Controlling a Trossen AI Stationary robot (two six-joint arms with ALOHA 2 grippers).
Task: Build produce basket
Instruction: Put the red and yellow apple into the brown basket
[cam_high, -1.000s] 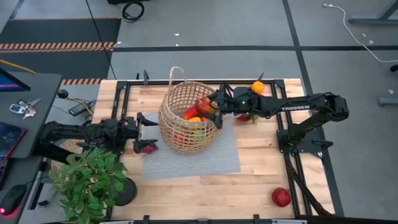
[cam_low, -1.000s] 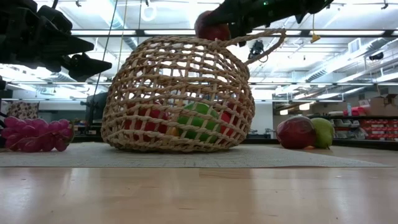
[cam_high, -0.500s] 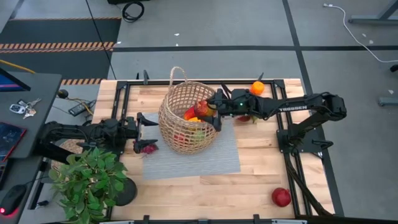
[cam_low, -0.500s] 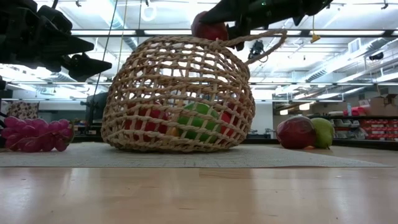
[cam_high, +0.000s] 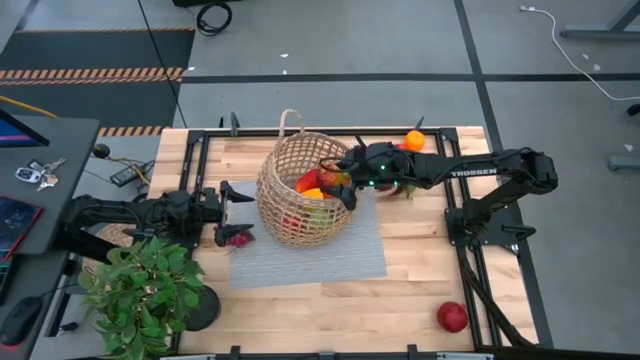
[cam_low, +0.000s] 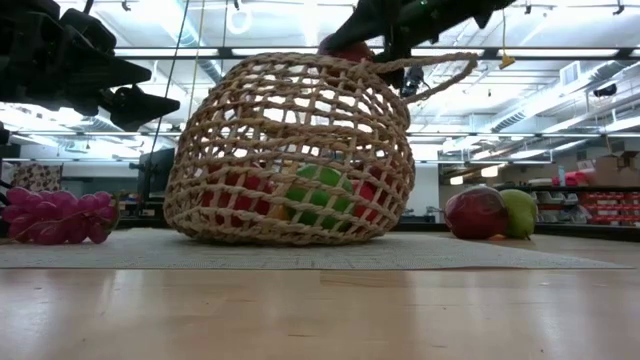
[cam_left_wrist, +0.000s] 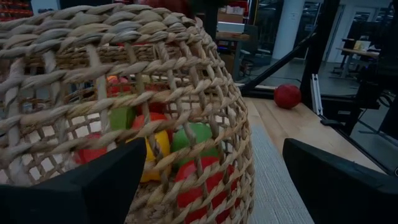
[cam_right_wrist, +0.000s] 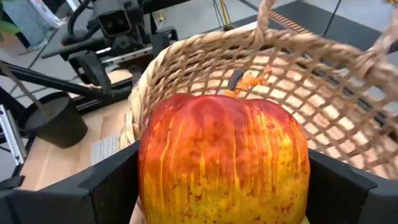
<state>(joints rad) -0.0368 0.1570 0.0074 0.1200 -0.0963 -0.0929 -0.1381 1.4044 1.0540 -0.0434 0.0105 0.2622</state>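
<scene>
Right claw (cam_high: 338, 184) grips a red-yellow apple (cam_right_wrist: 224, 162) over the wicker basket (cam_high: 300, 200) mid-desk — best lowered well inside before release — while the left claw (cam_high: 237, 203) waits open beside it.

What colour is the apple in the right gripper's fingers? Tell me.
Red blending into yellow with red streaks; the apple shows best in the right wrist view.

Rough woven wicker basket (cam_high: 300, 200), glossy smooth apple (cam_right_wrist: 224, 162) between matt black fingers (cam_right_wrist: 112, 186) — table (cam_high: 420, 280) was pale wood, mat (cam_high: 340, 255) ribbed cloth.
</scene>
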